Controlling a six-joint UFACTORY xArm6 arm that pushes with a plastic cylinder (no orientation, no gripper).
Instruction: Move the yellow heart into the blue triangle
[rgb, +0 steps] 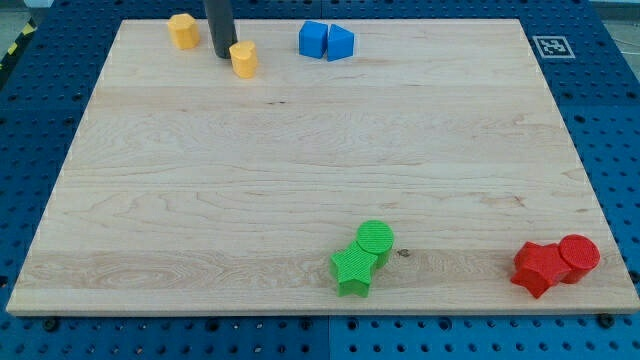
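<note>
Tip (221, 54) planted at the far left of the table (300, 180), just left of the yellow heart (243, 59) and seemingly touching its left side. Well placed for the job: blue triangle (340, 43) lies to the right, so a push from this side should drive the heart straight toward it. Blue cube (314, 39) touching the triangle's left face, between heart and target, likely to be struck first. Second yellow block (182, 31) left behind the rod. No fingers here, nothing held. Rod upright, entering from the far edge. Green pair (362, 257) and red pair (555, 263) near, well apart.
</note>
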